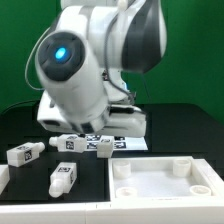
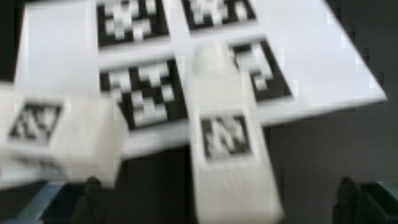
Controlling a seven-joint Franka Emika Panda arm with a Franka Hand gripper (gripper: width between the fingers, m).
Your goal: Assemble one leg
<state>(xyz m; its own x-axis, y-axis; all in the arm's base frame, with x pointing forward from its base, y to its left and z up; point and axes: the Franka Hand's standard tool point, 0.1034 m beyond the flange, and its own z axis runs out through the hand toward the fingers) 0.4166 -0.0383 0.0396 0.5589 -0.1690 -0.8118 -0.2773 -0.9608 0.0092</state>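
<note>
- The large square piece (image 1: pixel 165 190) is the one tray-like thing here: a white slab with a raised rim and corner holes. It sits on the black table (image 1: pixel 190 125) toward the exterior view's right; every leg I can see lies outside it, on the table or by the board.
- One marker board (image 1: pixel 125 146) lies flat behind that piece; the arm (image 1: pixel 85 70) looms over it and hides part of it.
- In the exterior view I count four legs for certain — among them the left leg (image 1: pixel 22 153) well off to the exterior view's left; the middle leg (image 1: pixel 68 145) just beside the board's edge; the near leg (image 1: pixel 63 180) closer to the camera, apart from the others. These three lie on their sides; the fourth shows under the arm.
- The wrist view is blurred and shows two legs over the board's tags — the long leg (image 2: pixel 231 150) lying lengthwise, and the side leg (image 2: pixel 54 125) next to it.
- The gripper (image 2: pixel 222 198) hangs spread wide, grasping nothing; its dark fingertips (image 2: pixel 71 195) show at the frame's edge either side of the long leg, not touching it.
</note>
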